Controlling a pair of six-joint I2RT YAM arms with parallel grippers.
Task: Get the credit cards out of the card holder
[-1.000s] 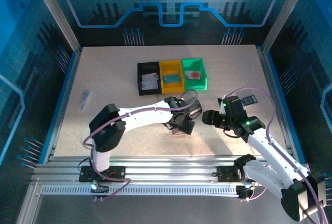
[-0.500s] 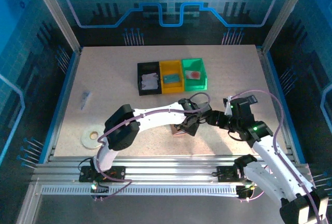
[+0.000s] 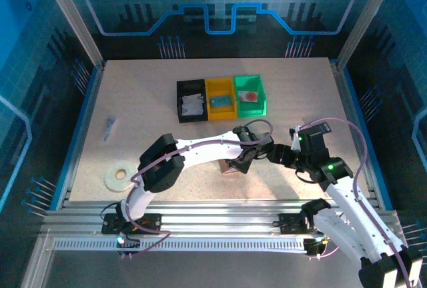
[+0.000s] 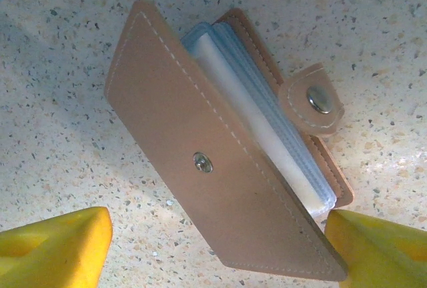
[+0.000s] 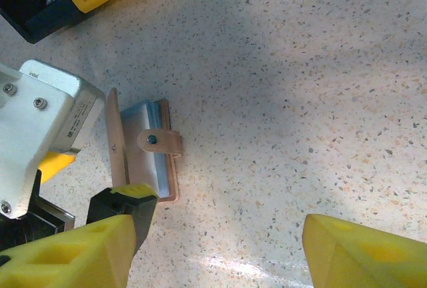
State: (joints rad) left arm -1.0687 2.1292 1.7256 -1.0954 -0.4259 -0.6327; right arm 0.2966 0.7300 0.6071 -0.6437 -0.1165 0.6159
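The card holder [image 4: 220, 175] is a tan leather bifold lying partly open on the speckled table, its snap strap [image 4: 313, 98] undone. Pale blue pockets and a whitish edge show between its covers; I cannot tell whether that edge is one of the credit cards. My left gripper [image 4: 213, 255] is open and straddles the holder's near end. Its right finger [image 4: 380, 248] is at the cover's corner and its left finger [image 4: 57, 248] stands apart. My right gripper [image 5: 220, 255] is open and empty, just right of the card holder [image 5: 143, 155]. From above, the card holder [image 3: 230, 168] sits under the left gripper [image 3: 237, 161].
Three bins stand in a row at the back: black [image 3: 180, 95], yellow [image 3: 220, 87] and green [image 3: 250, 80], each with a flat card-like item inside. A tape roll [image 3: 119, 175] lies front left, and a small grey object [image 3: 109, 128] sits further left.
The left arm has stretched further right over the holder, uncovering the tape roll. The right arm has moved slightly away from the holder.
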